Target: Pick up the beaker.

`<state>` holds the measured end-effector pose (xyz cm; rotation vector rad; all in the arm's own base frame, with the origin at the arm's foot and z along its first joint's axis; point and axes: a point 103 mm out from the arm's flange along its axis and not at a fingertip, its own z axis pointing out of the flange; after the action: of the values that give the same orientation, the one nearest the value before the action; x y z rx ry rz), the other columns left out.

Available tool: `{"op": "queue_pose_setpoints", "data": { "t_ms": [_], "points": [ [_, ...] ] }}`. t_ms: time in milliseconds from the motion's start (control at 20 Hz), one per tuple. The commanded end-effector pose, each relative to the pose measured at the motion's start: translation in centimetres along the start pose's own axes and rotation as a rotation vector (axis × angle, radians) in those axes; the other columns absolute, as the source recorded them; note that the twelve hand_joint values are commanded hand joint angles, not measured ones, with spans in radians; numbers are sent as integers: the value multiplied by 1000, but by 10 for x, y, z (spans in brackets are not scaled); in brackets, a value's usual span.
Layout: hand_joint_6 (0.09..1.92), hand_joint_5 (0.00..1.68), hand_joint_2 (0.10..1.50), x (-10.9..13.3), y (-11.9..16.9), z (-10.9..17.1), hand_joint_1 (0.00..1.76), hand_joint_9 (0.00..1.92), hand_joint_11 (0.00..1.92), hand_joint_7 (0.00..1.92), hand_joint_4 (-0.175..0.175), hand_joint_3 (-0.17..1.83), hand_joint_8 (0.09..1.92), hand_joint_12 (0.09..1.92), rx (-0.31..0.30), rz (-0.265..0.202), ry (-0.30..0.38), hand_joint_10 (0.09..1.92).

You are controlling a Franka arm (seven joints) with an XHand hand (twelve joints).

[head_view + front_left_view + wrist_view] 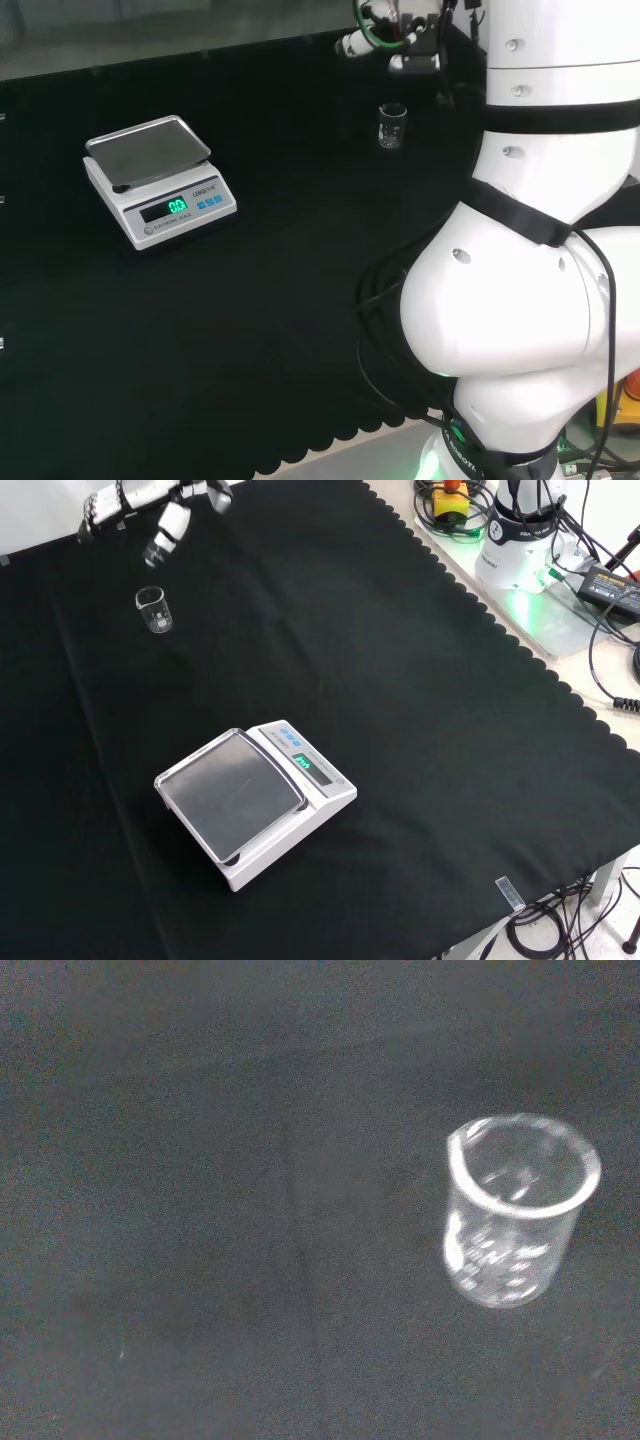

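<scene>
Small clear beaker (153, 610) standing upright on the black cloth (380, 680) of the tabletop, mouth up, looking empty. In the front view, sitting near the top left corner. In the head view, beaker (392, 125) far off, just left of the big white arm (540, 250). Close up in the wrist view, beaker (515, 1210) alone on the cloth, nothing touching it.

Hand (150, 505) up in the air at the top left of the front view, above and just behind the beaker, not touching it. Held over the cloth, reaching out toward the left of that view, with the fingers (170, 530) pointing down and outward. Fingers spread and mostly straight, holding nothing. One white finger with a dark tip hanging closest to the beaker, a gap between them. In the head view, hand (395, 40) at the top edge, beyond the beaker, with a green ring near the wrist.

White scale (255, 800) with a grey flat top well apart from the beaker, near the middle of the front view. In the head view, scale (155, 180) off to the left, green lit display on its front.
</scene>
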<state>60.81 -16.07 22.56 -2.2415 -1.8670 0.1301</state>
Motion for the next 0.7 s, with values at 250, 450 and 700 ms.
{"op": "queue_pose_setpoints", "data": {
  "t_ms": [250,450,700],
  "points": [
    [87,169,966,-5,16,33,303,0,0,0,-62,197,569,1528,48,22,5,782],
    [87,171,966,-17,18,48,302,0,0,0,-63,195,577,1533,80,44,6,787],
    [87,173,965,-30,19,65,301,0,0,0,-63,193,581,1536,109,39,15,792]
  ]
}}
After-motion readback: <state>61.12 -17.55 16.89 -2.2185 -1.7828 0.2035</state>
